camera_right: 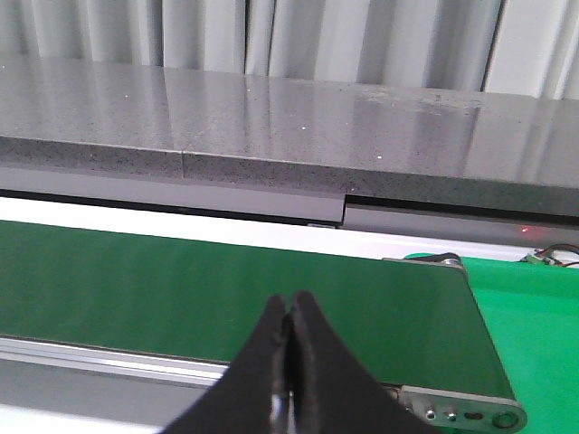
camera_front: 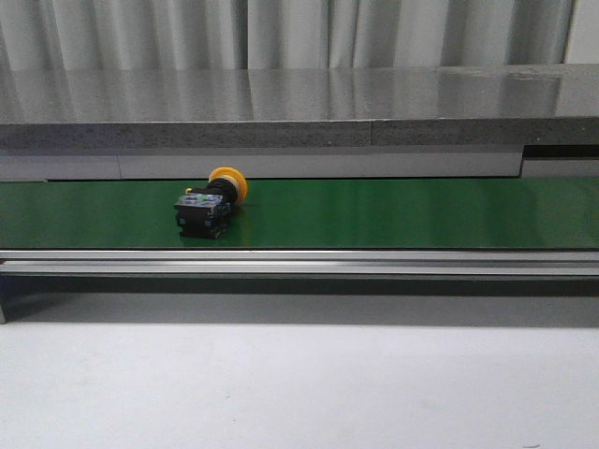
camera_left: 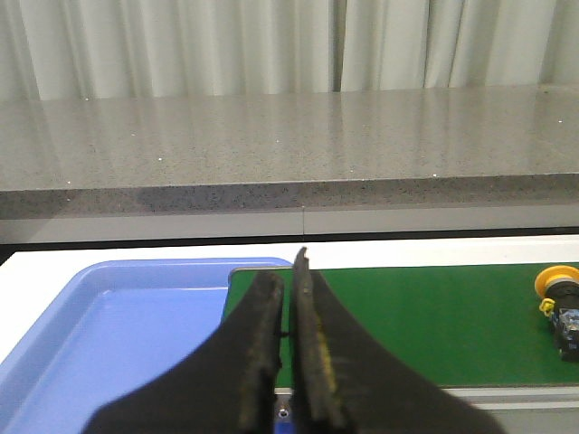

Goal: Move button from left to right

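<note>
The button (camera_front: 210, 202) lies tipped on its side on the green belt (camera_front: 393, 213), left of middle. It looks small, rigid and light; grip the blocky black body, since the round cap could slip. Both the left pincer (camera_left: 288, 298) and right pincer (camera_right: 289, 327) are closed and empty.

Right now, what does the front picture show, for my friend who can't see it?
A small push-button switch with a round yellow-orange cap and a black blocky body lies tipped on its side on a long green conveyor belt, left of the middle. Behind the belt runs a grey stone counter with pale curtains above it. No claw shows in this view.
</note>
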Available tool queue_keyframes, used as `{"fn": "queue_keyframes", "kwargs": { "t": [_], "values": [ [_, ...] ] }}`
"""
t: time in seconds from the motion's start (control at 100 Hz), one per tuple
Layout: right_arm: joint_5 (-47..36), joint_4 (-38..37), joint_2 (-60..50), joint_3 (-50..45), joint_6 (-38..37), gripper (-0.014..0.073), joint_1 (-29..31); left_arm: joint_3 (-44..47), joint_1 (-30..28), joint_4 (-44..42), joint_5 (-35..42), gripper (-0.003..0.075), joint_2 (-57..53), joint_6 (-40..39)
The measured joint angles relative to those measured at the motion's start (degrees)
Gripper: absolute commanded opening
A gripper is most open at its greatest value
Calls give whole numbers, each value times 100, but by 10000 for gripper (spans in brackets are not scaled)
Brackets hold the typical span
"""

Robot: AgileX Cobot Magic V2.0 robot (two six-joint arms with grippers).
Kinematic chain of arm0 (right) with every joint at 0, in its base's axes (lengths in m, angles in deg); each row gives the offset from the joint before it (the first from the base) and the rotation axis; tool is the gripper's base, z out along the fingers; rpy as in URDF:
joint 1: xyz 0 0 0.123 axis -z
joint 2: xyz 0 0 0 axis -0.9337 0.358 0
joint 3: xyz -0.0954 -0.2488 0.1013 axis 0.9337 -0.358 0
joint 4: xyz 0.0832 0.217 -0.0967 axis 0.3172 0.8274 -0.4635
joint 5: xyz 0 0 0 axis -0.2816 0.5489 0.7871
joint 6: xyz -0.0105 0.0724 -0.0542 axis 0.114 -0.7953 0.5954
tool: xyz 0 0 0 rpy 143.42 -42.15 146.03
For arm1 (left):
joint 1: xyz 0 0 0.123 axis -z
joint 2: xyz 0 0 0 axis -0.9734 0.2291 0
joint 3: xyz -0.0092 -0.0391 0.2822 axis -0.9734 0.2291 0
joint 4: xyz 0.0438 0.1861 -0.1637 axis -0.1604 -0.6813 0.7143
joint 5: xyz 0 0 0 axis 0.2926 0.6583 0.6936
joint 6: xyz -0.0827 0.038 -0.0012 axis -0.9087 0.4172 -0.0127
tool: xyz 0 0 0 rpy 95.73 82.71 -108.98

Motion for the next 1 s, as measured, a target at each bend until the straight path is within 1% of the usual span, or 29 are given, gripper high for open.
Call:
{"fn": "queue_keyframes", "kwargs": {
  "t": [0.1, 0.24, 0.33, 0.41, 0.55, 0.77, 0.84, 0.88, 0.93, 1.0],
  "values": [
    [531, 14, 560, 600, 0, -121, 0, 0, 0, 0, 0, 5, 0, 0],
    [1354, 40, 1583, 1554, 0, -121, 0, 0, 0, 0, 0, 5, 0, 0],
    [1725, 40, 2304, 2136, 0, -121, 0, 0, 0, 0, 0, 5, 0, 0],
    [1880, 40, 2947, 2604, 0, -121, 0, 0, 0, 0, 0, 5, 0, 0],
    [1885, 40, 3907, 3155, 0, -121, 0, 0, 0, 0, 0, 5, 0, 0],
    [1729, 44, 4931, 3403, 0, -113, 0, 0, 0, 0, 0, 5, 0, 0],
    [1772, 44, 5120, 3403, 0, -69, 0, 0, 0, 0, 0, 5, 0, 0],
    [1849, 44, 5196, 3403, 0, -20, 0, 0, 0, 0, 0, 5, 0, 0],
    [1954, 44, 5247, 3403, 0, 59, 0, 0, 0, 0, 0, 5, 0, 0],
    [2084, 54, 5287, 3403, 0, 201, 0, 0, 0, 0, 0, 5, 0, 0]
  ]
}}
